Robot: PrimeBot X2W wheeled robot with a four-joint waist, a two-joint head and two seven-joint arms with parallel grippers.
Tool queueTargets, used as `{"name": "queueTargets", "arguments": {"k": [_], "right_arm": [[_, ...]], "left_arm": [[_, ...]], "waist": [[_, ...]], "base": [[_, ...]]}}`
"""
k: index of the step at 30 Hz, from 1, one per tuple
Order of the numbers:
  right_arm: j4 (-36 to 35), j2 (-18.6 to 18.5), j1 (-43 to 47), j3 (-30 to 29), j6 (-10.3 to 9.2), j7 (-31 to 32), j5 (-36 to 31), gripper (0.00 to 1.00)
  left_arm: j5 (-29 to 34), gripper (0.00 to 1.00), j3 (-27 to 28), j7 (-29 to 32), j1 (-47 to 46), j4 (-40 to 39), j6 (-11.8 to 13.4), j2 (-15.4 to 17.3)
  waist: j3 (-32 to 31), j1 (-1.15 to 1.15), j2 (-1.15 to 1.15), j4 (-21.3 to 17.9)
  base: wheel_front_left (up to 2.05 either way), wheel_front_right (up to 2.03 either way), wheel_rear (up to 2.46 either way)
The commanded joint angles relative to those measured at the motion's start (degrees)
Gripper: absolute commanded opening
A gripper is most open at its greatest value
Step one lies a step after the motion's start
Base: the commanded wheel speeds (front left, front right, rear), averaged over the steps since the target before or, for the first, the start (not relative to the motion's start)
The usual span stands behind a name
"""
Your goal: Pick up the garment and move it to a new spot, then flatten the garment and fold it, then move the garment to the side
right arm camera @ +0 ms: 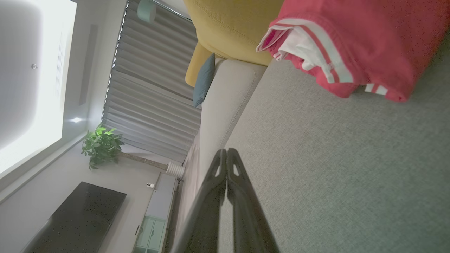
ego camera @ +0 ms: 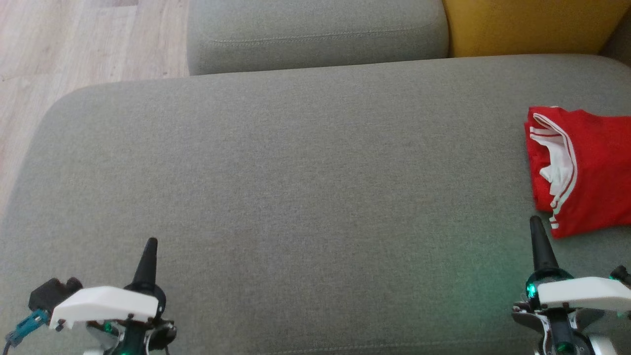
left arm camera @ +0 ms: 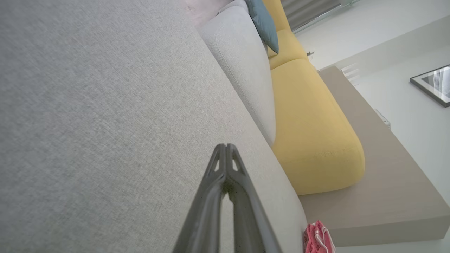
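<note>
The garment [ego camera: 586, 167] is red with white stripes and white lining, folded into a compact pile at the right edge of the grey sofa seat [ego camera: 296, 197]. It also shows in the right wrist view as the red garment [right arm camera: 365, 38] and, small, in the left wrist view as the garment [left arm camera: 318, 239]. My right gripper [ego camera: 535, 222] is shut and empty, its tip just short of the garment's near left corner. Far from it, my left gripper [ego camera: 152, 242] rests shut and empty over the seat's near left. Both pairs of fingers [left arm camera: 226, 149] [right arm camera: 226, 153] press together.
A second grey cushion [ego camera: 315, 34] lies beyond the seat, with a yellow cushion [ego camera: 527, 24] at the far right. Wooden floor [ego camera: 74, 49] borders the seat on the left. The wrist views show a blue pillow [right arm camera: 204, 79], blinds, a plant and a cabinet farther off.
</note>
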Motion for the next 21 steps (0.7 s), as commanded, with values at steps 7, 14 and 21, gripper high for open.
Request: {"name": "queueTargets", "arguments": {"k": [7, 14, 21], "right_arm": [[-0.9, -1.2, -3.8, 0.1, 0.15, 0.5, 5.2, 0.00], [-0.1, -1.2, -4.6, -0.3, 0.16, 1.0, 9.9, 0.00], [0.7, -1.1, -5.3, -0.8, 0.17, 1.4, 14.5, 0.00]], "left_arm": [[-4.7, 0.00, 3.7, 1.1, -3.7, -1.2, -1.8, -0.4], [-9.0, 0.00, 5.2, 2.3, -4.3, -0.8, -3.2, -1.1], [-13.4, 0.00, 6.7, 3.4, -5.0, -0.3, -4.6, -1.9]], "waist": [[0.0, 0.00, 0.00, 0.1], [0.0, 0.00, 0.00, 0.2], [0.0, 0.00, 0.00, 0.4]], "base": [[0.00, 0.00, 0.00], [0.00, 0.00, 0.00], [0.00, 0.00, 0.00]]}}
